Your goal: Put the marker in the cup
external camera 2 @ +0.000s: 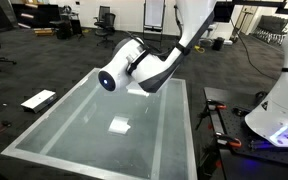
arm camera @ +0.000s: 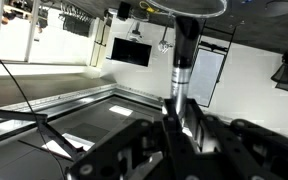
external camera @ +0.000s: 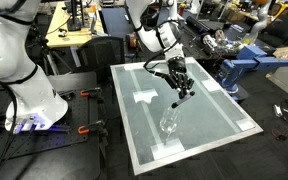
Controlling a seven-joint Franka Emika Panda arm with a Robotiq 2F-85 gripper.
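You're gripping the marker [arm camera: 180, 65], gripper [external camera: 183, 90] fingers clamped on it, and it's hanging tip-down just above the cup [external camera: 169, 124]. Centre the tip over the rim, hold it vertical, lower it inside the glass, then release. Off-centre, I'd expect a tip-over.

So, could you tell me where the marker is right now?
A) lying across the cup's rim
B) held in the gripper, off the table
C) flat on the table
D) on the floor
B: the wrist view shows the marker clamped in the gripper, which hangs above the cup in an exterior view.
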